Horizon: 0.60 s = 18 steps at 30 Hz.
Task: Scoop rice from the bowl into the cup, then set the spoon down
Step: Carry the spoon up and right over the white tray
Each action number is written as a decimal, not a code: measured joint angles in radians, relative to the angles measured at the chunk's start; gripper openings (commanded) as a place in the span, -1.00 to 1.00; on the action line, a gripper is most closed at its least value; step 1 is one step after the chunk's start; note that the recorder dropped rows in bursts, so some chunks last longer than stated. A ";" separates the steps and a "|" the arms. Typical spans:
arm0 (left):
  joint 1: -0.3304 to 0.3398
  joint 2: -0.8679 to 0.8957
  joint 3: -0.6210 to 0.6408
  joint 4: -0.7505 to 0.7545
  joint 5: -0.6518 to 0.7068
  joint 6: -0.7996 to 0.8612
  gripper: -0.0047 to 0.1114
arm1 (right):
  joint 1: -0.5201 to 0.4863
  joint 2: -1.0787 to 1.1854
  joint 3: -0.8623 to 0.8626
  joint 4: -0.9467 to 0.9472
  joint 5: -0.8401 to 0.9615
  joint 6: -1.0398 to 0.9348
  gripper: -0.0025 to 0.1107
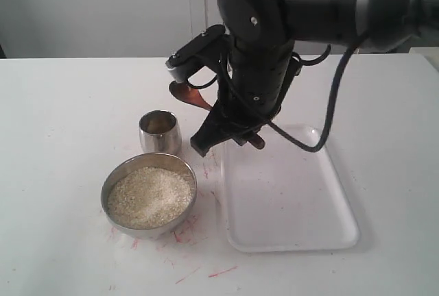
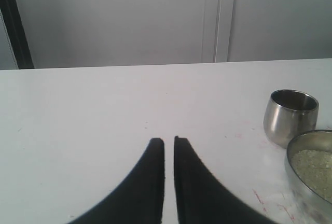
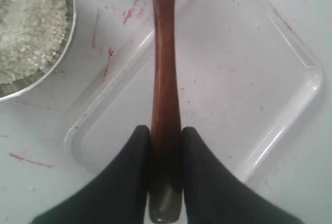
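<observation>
The dark reddish-brown wooden spoon (image 1: pixel 186 94) hangs in the air, its head above and behind the cup (image 1: pixel 160 131). My right gripper (image 1: pixel 233 128) is shut on the spoon's handle (image 3: pixel 165 53) near its end, above the near-left corner of the tray. The wide steel bowl (image 1: pixel 110 183) stands in front of the cup, filled with pale rice (image 1: pixel 149 196). The spoon's head is cut off in the right wrist view. The left wrist view shows the cup (image 2: pixel 290 117), the bowl (image 2: pixel 290 167) and the rice (image 2: pixel 314 164) off to one side. My left gripper (image 2: pixel 169 141) is slightly open and holds nothing.
A clear shallow plastic tray (image 1: pixel 288 193) lies on the white table to the right of the bowl, also seen as the tray (image 3: pixel 233 79) under the spoon handle. Red marks stain the tabletop around the bowl. A pale wall stands behind the table.
</observation>
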 measured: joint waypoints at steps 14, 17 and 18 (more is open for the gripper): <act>0.000 0.000 0.000 0.000 0.000 0.000 -0.67 | -0.135 -0.245 -0.002 0.011 0.160 0.068 -0.96; 0.000 0.000 0.000 0.000 0.000 0.000 -0.67 | -0.168 -0.319 0.006 -0.002 0.160 0.106 -0.96; 0.000 0.000 0.000 0.000 0.000 0.000 -0.67 | -0.175 -0.348 0.017 -0.002 0.160 0.126 -0.96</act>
